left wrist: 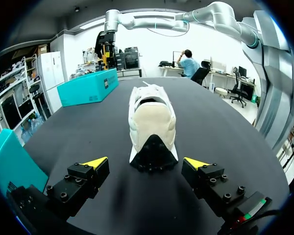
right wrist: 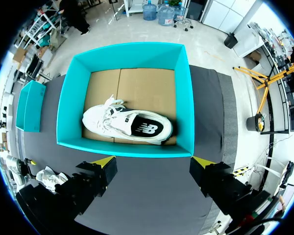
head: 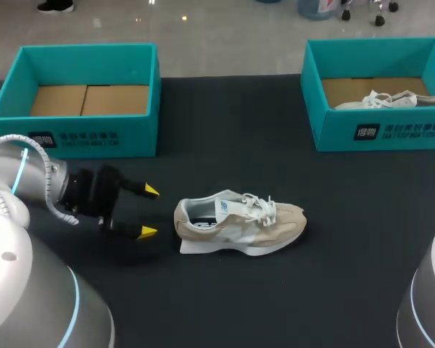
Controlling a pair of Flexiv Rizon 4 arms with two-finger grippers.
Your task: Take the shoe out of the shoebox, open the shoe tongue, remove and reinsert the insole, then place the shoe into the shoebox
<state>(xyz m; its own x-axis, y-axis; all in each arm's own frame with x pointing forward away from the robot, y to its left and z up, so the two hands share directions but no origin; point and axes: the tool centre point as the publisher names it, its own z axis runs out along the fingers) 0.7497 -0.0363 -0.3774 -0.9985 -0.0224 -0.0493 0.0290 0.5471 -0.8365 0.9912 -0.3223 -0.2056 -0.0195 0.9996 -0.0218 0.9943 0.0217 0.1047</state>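
A beige and white sneaker (head: 239, 223) lies on the black table, its heel toward my left gripper (head: 149, 212). That gripper is open, a short way left of the heel. In the left wrist view the sneaker (left wrist: 152, 117) lies straight ahead of the open left gripper (left wrist: 146, 162), with nothing between the fingers. A second white shoe (right wrist: 127, 125) with a dark insole lies in the right teal shoebox (right wrist: 183, 98). My right gripper (right wrist: 153, 160) hangs open high above that box's near wall. The same shoe (head: 391, 99) shows in the right box (head: 377, 134) in the head view.
An empty teal shoebox (head: 87, 134) with a cardboard floor stands at the back left, just behind my left arm. The right arm (left wrist: 186, 17) arches over the table's far side. Bare black table lies between the two boxes and in front of the sneaker.
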